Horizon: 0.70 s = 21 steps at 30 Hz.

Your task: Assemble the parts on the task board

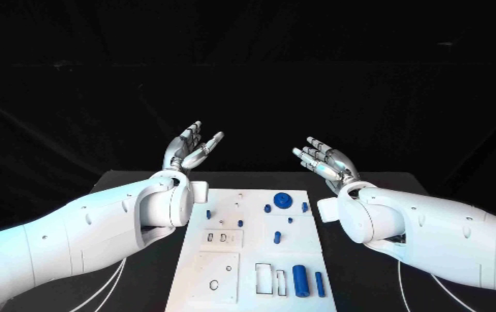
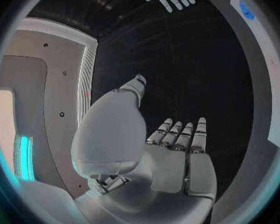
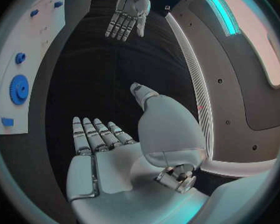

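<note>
The white task board (image 1: 222,265) lies in the middle of the black table. On it are a blue gear (image 1: 282,199), small blue pegs (image 1: 277,237) and two blue cylinders (image 1: 301,280) near the front right. My left hand (image 1: 192,147) is raised beyond the board's far left corner, fingers straight and apart, holding nothing; its palm (image 2: 174,162) shows in the left wrist view. My right hand (image 1: 325,158) is raised beyond the far right corner, also flat and empty, seen again as an open palm (image 3: 105,154). The gear (image 3: 18,88) shows on the board's edge (image 3: 6,45).
The board has several rectangular recesses (image 1: 264,276) and small holes (image 1: 213,285) in its near half. Black table surface (image 1: 357,283) runs along both sides of the board. White cables (image 1: 114,283) trail under my left arm.
</note>
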Each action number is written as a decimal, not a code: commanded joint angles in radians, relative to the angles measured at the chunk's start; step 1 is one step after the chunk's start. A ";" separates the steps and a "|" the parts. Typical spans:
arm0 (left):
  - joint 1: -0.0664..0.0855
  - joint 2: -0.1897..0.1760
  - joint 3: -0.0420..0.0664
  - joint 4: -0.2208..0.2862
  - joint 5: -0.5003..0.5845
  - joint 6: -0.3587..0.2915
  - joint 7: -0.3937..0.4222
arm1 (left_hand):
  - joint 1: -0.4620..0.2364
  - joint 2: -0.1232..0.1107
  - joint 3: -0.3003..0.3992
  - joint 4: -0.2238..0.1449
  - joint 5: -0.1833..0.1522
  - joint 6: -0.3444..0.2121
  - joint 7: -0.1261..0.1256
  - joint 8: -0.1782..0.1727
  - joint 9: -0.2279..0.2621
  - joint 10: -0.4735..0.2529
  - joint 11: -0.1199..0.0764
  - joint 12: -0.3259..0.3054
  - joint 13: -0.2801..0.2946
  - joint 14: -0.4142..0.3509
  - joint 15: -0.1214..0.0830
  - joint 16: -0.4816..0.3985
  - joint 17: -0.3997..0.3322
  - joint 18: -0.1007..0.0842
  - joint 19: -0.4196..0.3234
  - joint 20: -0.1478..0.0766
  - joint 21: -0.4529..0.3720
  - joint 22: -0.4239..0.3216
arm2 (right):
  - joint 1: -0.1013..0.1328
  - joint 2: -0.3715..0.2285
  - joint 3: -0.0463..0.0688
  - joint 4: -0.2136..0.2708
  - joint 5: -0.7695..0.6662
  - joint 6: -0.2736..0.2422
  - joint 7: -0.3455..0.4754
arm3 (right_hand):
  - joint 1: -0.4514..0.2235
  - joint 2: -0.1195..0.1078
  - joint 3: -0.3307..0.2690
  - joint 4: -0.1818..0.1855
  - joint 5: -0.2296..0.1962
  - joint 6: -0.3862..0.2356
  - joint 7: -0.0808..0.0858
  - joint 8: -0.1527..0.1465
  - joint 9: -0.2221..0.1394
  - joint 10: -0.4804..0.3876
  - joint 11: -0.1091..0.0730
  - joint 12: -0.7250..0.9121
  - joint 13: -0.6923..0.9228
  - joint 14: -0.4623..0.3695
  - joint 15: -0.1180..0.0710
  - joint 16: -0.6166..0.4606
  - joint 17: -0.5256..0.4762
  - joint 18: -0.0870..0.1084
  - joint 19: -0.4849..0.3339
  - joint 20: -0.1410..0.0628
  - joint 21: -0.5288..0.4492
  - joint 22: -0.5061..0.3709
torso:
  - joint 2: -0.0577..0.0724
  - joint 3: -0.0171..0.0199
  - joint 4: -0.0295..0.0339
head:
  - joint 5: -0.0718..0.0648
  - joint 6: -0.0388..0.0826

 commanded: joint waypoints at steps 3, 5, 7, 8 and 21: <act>0.001 0.002 0.001 0.000 0.014 0.049 0.039 | 0.043 0.038 0.030 0.007 0.002 0.087 0.114 0.033 0.023 0.091 0.043 0.020 0.012 0.096 0.018 0.030 0.020 0.014 0.038 0.018 0.021 0.010 | 0.017 0.004 -0.015 -0.015 -0.046 0.176 -0.027 | 0.145 -0.028 0.076 -0.117 -0.037 0.337 0.160 0.097 0.076 0.449 -0.027 0.074 0.031 0.435 -0.044 0.114 0.066 0.065 0.317 0.002 0.122 0.059 | 0.000 -0.0001 -0.0001 | 0.000 0.000; 0.001 0.002 0.001 0.000 0.014 0.049 0.039 | 0.050 0.060 0.051 0.002 0.000 0.191 0.133 0.072 0.050 0.214 0.065 0.045 0.025 0.208 0.029 0.064 0.042 0.007 0.131 0.020 0.052 0.026 | 0.019 0.004 -0.018 -0.017 -0.047 0.183 -0.028 | 0.155 -0.037 0.097 -0.144 -0.043 0.461 0.152 0.132 0.099 0.600 -0.042 0.091 0.035 0.564 -0.067 0.148 0.082 0.087 0.433 0.001 0.166 0.075 | 0.000 -0.0001 -0.0001 | 0.000 0.000; 0.005 -0.037 0.000 -0.007 0.013 0.119 0.035 | 0.056 0.070 0.066 -0.004 0.001 0.279 0.138 0.107 0.072 0.346 0.081 0.073 0.036 0.375 0.018 0.120 0.074 0.015 0.337 0.019 0.125 0.064 | 0.034 -0.004 -0.016 -0.072 -0.443 0.103 -0.029 | 0.154 -0.042 0.107 -0.154 -0.044 0.498 0.147 0.140 0.105 0.623 -0.048 0.086 0.033 0.586 -0.074 0.149 0.083 0.095 0.451 0.002 0.172 0.074 | 0.019 0.0018 -0.0007 | -0.001 -0.017; 0.006 -0.041 0.000 -0.005 0.011 0.132 0.030 | 0.066 0.073 0.080 -0.013 0.001 0.364 0.137 0.141 0.093 0.482 0.078 0.102 0.046 0.582 -0.002 0.192 0.113 0.039 0.466 0.017 0.184 0.088 | 0.037 -0.005 -0.016 -0.076 -0.499 0.104 -0.040 | 0.155 -0.050 0.125 -0.169 -0.047 0.584 0.136 0.162 0.118 0.672 -0.061 0.084 0.033 0.640 -0.091 0.163 0.087 0.109 0.496 -0.001 0.191 0.077 | 0.023 0.0021 -0.0002 | -0.002 -0.019; 0.015 -0.097 0.001 0.060 -0.075 0.207 -0.014 | 0.097 0.038 0.206 -0.085 0.001 0.680 0.082 0.246 0.145 0.907 -0.014 0.142 0.043 0.883 -0.104 0.308 0.195 0.071 0.726 -0.060 0.324 0.130 | 0.071 0.006 -0.012 -0.095 -0.997 0.168 -0.234 | 0.112 -0.115 0.177 -0.194 -0.045 0.741 0.088 0.176 0.120 0.861 -0.120 0.045 0.034 0.896 -0.169 0.225 0.118 0.115 0.695 -0.073 0.288 0.105 | 0.065 -0.0023 0.0099 | -0.015 -0.023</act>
